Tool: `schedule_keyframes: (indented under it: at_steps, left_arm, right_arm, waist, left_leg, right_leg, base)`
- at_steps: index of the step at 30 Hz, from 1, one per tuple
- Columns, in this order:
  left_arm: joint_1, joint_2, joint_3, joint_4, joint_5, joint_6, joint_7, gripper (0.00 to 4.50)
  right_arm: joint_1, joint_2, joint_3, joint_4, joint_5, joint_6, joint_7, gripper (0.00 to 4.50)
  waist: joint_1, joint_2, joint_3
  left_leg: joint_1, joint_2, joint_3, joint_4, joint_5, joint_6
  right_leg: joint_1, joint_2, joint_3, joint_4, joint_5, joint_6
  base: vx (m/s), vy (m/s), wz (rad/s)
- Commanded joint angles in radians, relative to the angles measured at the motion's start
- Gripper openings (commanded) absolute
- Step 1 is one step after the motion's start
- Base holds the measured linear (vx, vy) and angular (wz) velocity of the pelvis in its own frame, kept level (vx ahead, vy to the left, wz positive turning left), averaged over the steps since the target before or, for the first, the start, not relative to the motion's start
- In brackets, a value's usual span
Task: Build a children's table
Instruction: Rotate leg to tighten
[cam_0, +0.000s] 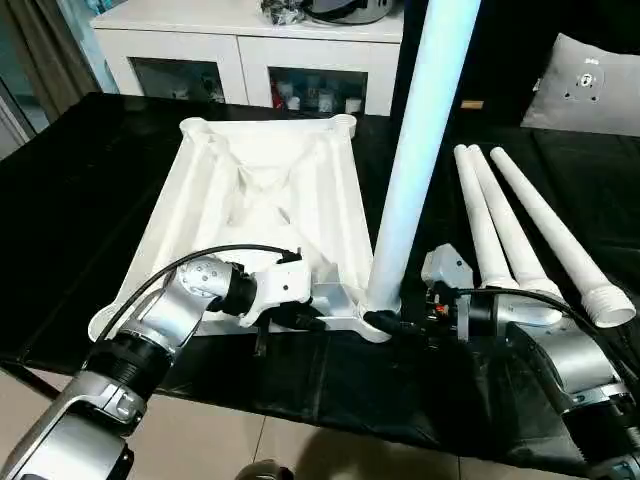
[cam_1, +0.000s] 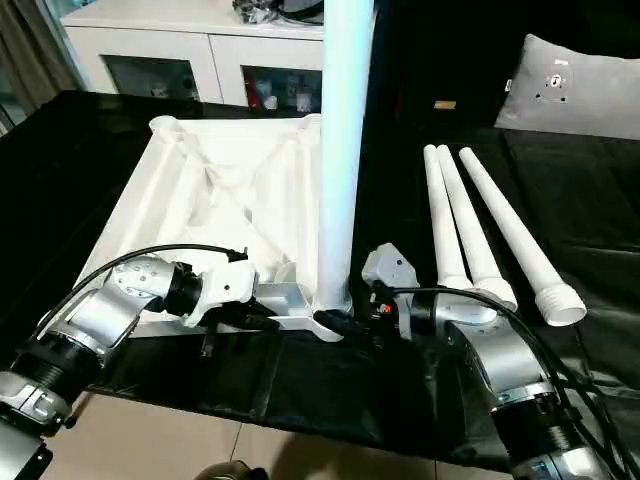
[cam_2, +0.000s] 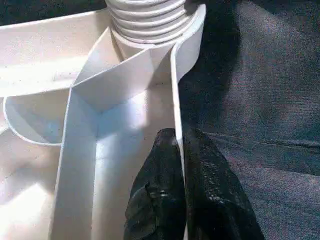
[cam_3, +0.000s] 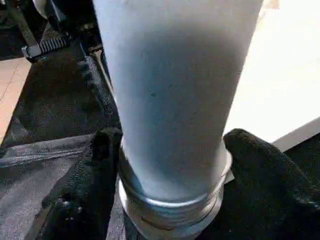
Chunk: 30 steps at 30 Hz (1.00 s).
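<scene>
A black-draped table (cam_0: 90, 190) carries the white square plastic tabletop (cam_0: 255, 200), ribbed underside up, along its near edge. One long white tube leg (cam_0: 415, 150) stands upright in the tabletop's near right corner socket; three more legs (cam_0: 520, 225) lie toward the right edge. The left gripper (cam_2: 180, 165) pinches the tabletop's near rim (the head views hide this). The right gripper (cam_3: 172, 165) has a finger either side of the upright leg's base, whether gripping I cannot tell. A white cabinet (cam_0: 250, 50) stands behind.

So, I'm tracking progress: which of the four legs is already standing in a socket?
The upright leg at the tabletop's near corner, between the right fingers. The other three legs lie flat on the black cloth.
</scene>
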Motion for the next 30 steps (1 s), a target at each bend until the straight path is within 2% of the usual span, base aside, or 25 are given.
schedule_keyframes:
  at_steps: [1,6,11,13,14,16,17,18,19,20,21,22,23,24,25,26,27,29,30]
  left_arm:
    - [-0.009,0.000,-0.037,0.013,0.028,-0.025,-0.033,0.00]
    - [-0.010,0.001,-0.033,0.018,0.026,-0.025,-0.034,0.00]
    - [0.006,-0.001,-0.015,0.000,0.006,-0.002,-0.029,0.00]
    - [0.042,-0.024,0.023,-0.065,-0.022,0.085,0.037,0.00]
    - [0.042,-0.024,0.023,-0.065,-0.022,0.085,0.037,0.00]
    - [0.077,-0.071,0.061,-0.145,-0.009,0.203,0.179,0.00]
    - [0.087,-0.092,0.073,-0.173,-0.009,0.247,0.222,0.00]
    - [0.089,-0.097,0.076,-0.180,-0.010,0.257,0.231,0.00]
    - [0.115,-0.167,0.099,-0.257,-0.004,0.369,0.338,0.00]
    - [0.125,-0.194,0.102,-0.285,0.004,0.401,0.375,0.00]
    - [0.126,-0.197,0.101,-0.288,0.005,0.404,0.379,0.00]
    - [0.140,-0.240,0.098,-0.323,0.023,0.438,0.432,0.00]
    - [0.147,-0.264,0.095,-0.340,0.033,0.456,0.456,0.00]
    - [0.152,-0.279,0.091,-0.351,0.044,0.465,0.476,0.00]
    - [0.154,-0.288,0.090,-0.357,0.051,0.471,0.487,0.00]
    - [0.155,-0.296,0.084,-0.363,0.060,0.476,0.501,0.00]
    - [0.155,-0.302,0.081,-0.371,0.061,0.486,0.510,0.00]
    - [0.155,-0.304,0.080,-0.382,0.063,0.500,0.520,0.00]
    - [0.155,-0.303,0.080,-0.382,0.064,0.499,0.521,0.00]
  right_arm:
    - [-0.020,-0.001,0.008,0.015,-0.006,0.011,-0.001,3.02]
    - [-0.013,0.007,0.011,0.018,0.002,0.025,0.008,2.76]
    - [0.012,0.034,0.009,0.013,0.018,0.053,-0.003,2.73]
    - [0.036,0.085,0.010,0.011,0.001,0.074,-0.088,2.73]
    - [0.036,0.085,0.010,0.011,0.001,0.074,-0.088,2.72]
    - [0.038,0.170,0.008,0.047,-0.035,0.102,-0.233,2.72]
    - [0.032,0.204,0.001,0.067,-0.042,0.110,-0.282,2.72]
    - [0.031,0.212,-0.001,0.072,-0.044,0.111,-0.294,2.72]
    - [-0.005,0.305,-0.041,0.144,-0.043,0.114,-0.424,2.72]
    - [-0.022,0.338,-0.057,0.177,-0.043,0.111,-0.471,2.72]
    - [-0.024,0.341,-0.059,0.180,-0.042,0.111,-0.476,2.72]
    - [-0.051,0.382,-0.085,0.229,-0.034,0.110,-0.534,2.72]
    - [-0.064,0.397,-0.092,0.252,-0.036,0.108,-0.559,2.72]
    - [-0.072,0.405,-0.091,0.267,-0.042,0.105,-0.570,2.72]
    - [-0.076,0.408,-0.089,0.275,-0.047,0.103,-0.577,2.72]
    - [-0.078,0.413,-0.088,0.282,-0.056,0.104,-0.590,2.72]
    - [-0.078,0.418,-0.091,0.287,-0.065,0.109,-0.603,2.72]
    - [-0.077,0.423,-0.099,0.291,-0.074,0.113,-0.614,2.72]
    - [-0.077,0.423,-0.101,0.291,-0.074,0.111,-0.613,3.07]
  waist:
    - [-0.001,-0.005,-0.071]
    - [-0.001,-0.006,-0.071]
    - [-0.002,-0.004,-0.071]
    - [-0.006,-0.003,-0.070]
    - [-0.008,-0.004,-0.069]
    - [-0.017,-0.004,-0.064]
    - [-0.028,-0.006,-0.056]
    - [-0.028,-0.006,-0.056]
    - [-0.047,-0.004,-0.045]
    - [-0.054,-0.004,-0.042]
    - [-0.063,-0.005,-0.045]
    - [-0.067,-0.005,-0.048]
    - [-0.075,-0.002,-0.045]
    - [-0.075,-0.001,-0.048]
    - [-0.072,-0.003,-0.047]
    - [-0.072,-0.011,-0.045]
    - [-0.070,-0.007,-0.046]
    - [-0.070,-0.006,-0.046]
    - [-0.070,-0.006,-0.046]
  left_leg:
    - [0.022,0.101,-0.043,-0.061,-0.153,0.065]
    - [0.021,0.100,-0.043,-0.060,-0.147,0.068]
    - [0.021,0.101,-0.044,-0.061,-0.157,0.063]
    - [0.022,0.103,-0.044,-0.063,-0.165,0.053]
    - [0.022,0.104,-0.045,-0.065,-0.170,0.051]
    - [0.023,0.104,-0.047,-0.071,-0.207,0.033]
    - [0.030,0.097,-0.048,-0.074,-0.272,0.009]
    - [0.030,0.097,-0.048,-0.074,-0.272,0.009]
    - [0.032,0.096,-0.055,-0.080,-0.343,-0.025]
    - [0.031,0.095,-0.060,-0.082,-0.368,-0.033]
    - [0.036,0.091,-0.063,-0.081,-0.398,-0.046]
    - [0.037,0.090,-0.063,-0.080,-0.400,-0.047]
    - [0.032,0.091,-0.063,-0.082,-0.402,-0.039]
    - [0.034,0.092,-0.062,-0.083,-0.406,-0.038]
    - [0.040,0.091,-0.059,-0.081,-0.412,-0.032]
    - [0.039,0.090,-0.057,-0.081,-0.411,-0.028]
    - [0.038,0.088,-0.058,-0.081,-0.404,-0.024]
    - [0.032,0.089,-0.059,-0.084,-0.393,-0.019]
    - [0.032,0.089,-0.059,-0.084,-0.393,-0.019]
  right_leg:
    - [0.039,-0.132,0.065,-0.070,-0.072,-0.212]
    - [0.039,-0.132,0.065,-0.070,-0.074,-0.210]
    - [0.038,-0.131,0.065,-0.070,-0.086,-0.211]
    - [0.036,-0.134,0.065,-0.067,-0.087,-0.221]
    - [0.036,-0.135,0.065,-0.070,-0.096,-0.220]
    - [0.034,-0.134,0.066,-0.073,-0.151,-0.217]
    - [0.030,-0.135,0.066,-0.089,-0.279,-0.201]
    - [0.030,-0.135,0.066,-0.089,-0.279,-0.201]
    - [0.030,-0.138,0.064,-0.096,-0.403,-0.184]
    - [0.030,-0.141,0.061,-0.101,-0.450,-0.172]
    - [0.028,-0.138,0.058,-0.109,-0.494,-0.148]
    - [0.029,-0.140,0.059,-0.109,-0.486,-0.144]
    - [0.030,-0.138,0.054,-0.113,-0.467,-0.139]
    - [0.031,-0.136,0.052,-0.114,-0.454,-0.137]
    - [0.023,-0.136,0.053,-0.118,-0.435,-0.136]
    - [0.023,-0.136,0.054,-0.120,-0.438,-0.133]
    - [0.023,-0.138,0.054,-0.119,-0.448,-0.129]
    - [0.026,-0.137,0.053,-0.120,-0.442,-0.119]
    - [0.026,-0.137,0.053,-0.120,-0.442,-0.119]
  base:
    - [0.000,0.000,0.00]
    - [0.000,0.000,0.00]
    - [0.000,0.000,0.00]
    - [0.000,0.000,0.00]
    - [0.000,0.000,0.00]
    - [0.000,0.000,0.00]
    - [0.000,0.000,0.00]
    - [0.000,0.000,0.00]
    - [0.000,0.000,0.00]
    - [0.000,0.000,0.00]
    - [0.000,0.000,0.00]
    - [0.000,0.000,0.00]
    - [0.000,0.000,0.00]
    - [0.000,0.000,0.00]
    - [0.000,0.000,0.00]
    - [0.000,0.000,0.00]
    - [0.000,0.000,0.00]
    - [0.000,0.000,0.00]
    - [0.000,0.000,0.00]
